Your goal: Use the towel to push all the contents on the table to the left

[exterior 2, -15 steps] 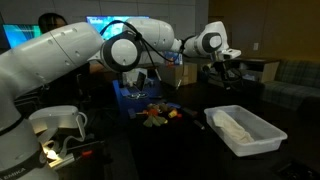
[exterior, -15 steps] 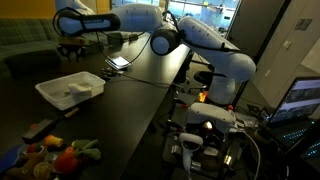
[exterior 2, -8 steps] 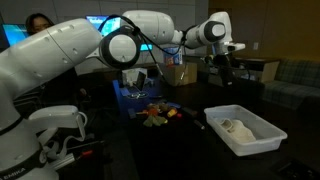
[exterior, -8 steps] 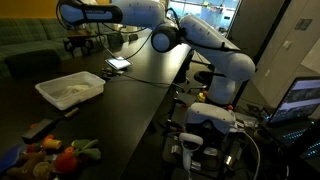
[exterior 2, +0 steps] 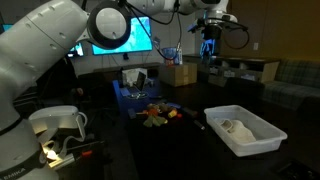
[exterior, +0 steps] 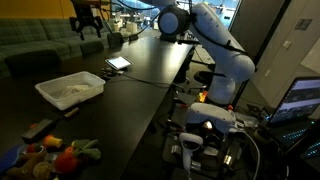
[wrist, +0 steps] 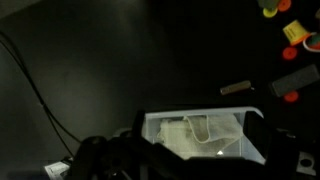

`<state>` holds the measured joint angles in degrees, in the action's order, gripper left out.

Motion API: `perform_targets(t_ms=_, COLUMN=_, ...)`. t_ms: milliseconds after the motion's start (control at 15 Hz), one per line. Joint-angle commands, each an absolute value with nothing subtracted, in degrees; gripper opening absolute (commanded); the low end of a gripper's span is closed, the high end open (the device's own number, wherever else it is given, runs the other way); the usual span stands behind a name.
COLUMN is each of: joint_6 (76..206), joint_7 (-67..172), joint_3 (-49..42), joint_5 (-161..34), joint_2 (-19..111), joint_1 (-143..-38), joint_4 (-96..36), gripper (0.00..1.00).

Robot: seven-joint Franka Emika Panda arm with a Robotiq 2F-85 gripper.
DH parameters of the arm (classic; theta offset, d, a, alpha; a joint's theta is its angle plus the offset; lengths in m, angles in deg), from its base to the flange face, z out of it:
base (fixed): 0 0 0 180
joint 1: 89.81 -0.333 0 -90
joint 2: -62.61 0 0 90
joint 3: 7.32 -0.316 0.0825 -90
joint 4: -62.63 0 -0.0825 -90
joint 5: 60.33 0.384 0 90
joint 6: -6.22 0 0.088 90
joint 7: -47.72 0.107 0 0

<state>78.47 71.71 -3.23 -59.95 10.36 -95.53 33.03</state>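
Towel [exterior 2: 235,127] location: crumpled inside the white tray [exterior 2: 262,138], fully clear of the gripper [exterior 2: 210,46].

1. Gripper. In both exterior views it hangs high above the table [exterior: 140,90], pointing down, well apart from every item. The jaws stand wide and hold nothing. In the wrist view the dark fingers [wrist: 262,140] enter from the bottom edge, and the tray [wrist: 160,125] shows in the gap between them far below.

2. Arm. The white arm [exterior: 215,40] reaches up and across the table from its base at the table's long side.

3. Tray and towel. The tray [exterior: 48,92] sits flat on the table surface. The towel [exterior: 68,93] fills part of the tray floor as a pale, limp heap; in the wrist view it [wrist: 200,133] lies toward the middle of the tray.

4. Remaining contents. The toy items [exterior 2: 160,113], red, orange, yellow and green, are clustered on the table near the tray but not touching it. In an exterior view they [exterior: 60,155] lie at the near end of the table. Dark flat pieces [wrist: 238,88] lie between the tray and the toy items [wrist: 290,28].

5. Surroundings. A cardboard box [exterior 2: 180,73] stands beyond the toy items. A flat lit device [exterior: 118,62] lies on the table past the tray. A thin cable [wrist: 35,85] runs across the table surface in the wrist view.
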Motion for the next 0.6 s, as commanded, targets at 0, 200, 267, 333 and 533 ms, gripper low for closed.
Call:
perform_targets(t_ms=0, joint_6=70.13, joint_7=70.59, joint_3=-4.74, joint_5=-57.88, joint_2=15.97, joint_1=-95.48, joint_4=30.15, gripper=1.0)
perform_targets(t_ms=200, joint_6=65.65, joint_7=70.83, joint_3=-5.57, joint_5=-56.5, joint_2=18.29, joint_1=-95.53, joint_4=29.62, gripper=1.0)
perform_targets(t_ms=267, joint_6=64.17, joint_7=70.57, joint_3=-5.81, joint_5=-55.95, joint_2=19.1, joint_1=-95.4, joint_4=29.15, gripper=1.0)
perform_targets(t_ms=333, joint_6=62.85, joint_7=69.87, joint_3=-6.19, joint_5=-55.43, joint_2=19.8, joint_1=-95.22, joint_4=28.62, gripper=1.0)
perform_targets(t_ms=533, joint_6=60.28, joint_7=67.22, joint_3=-6.49, joint_5=-55.06, joint_2=21.59, joint_1=-94.99, joint_4=26.49, gripper=1.0)
